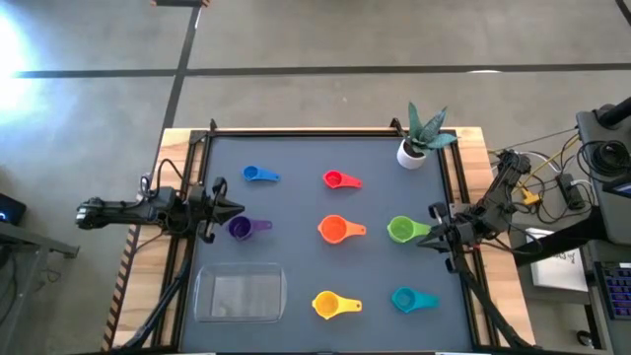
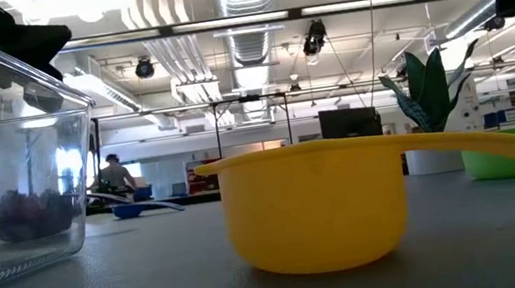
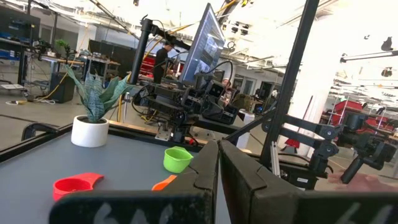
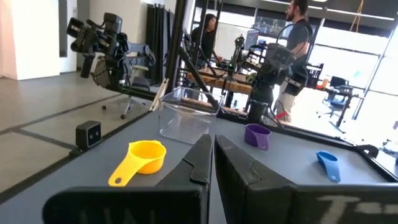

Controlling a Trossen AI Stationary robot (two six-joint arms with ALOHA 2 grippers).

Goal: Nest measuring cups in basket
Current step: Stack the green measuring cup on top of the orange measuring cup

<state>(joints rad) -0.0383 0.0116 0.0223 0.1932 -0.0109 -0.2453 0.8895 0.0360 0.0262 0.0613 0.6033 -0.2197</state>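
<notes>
1. Yellow measuring cup (image 2: 314, 204) sat nearest the low camera, beside the clear basket (image 1: 240, 294) at the table's near left.
2. Six other cups lay spread apart across the mat (image 1: 296, 197), with open lanes between them.
3. Left gripper (image 1: 234, 208) hovered at the left edge, fingers together, empty.
4. Right gripper (image 1: 424, 240) hovered at the right edge, fingers together, empty.

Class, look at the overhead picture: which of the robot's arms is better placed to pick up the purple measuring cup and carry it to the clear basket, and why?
The left. Its left gripper sits beside the purple measuring cup, with the basket on that same side. The right gripper waits across the table by the green cup.
</notes>
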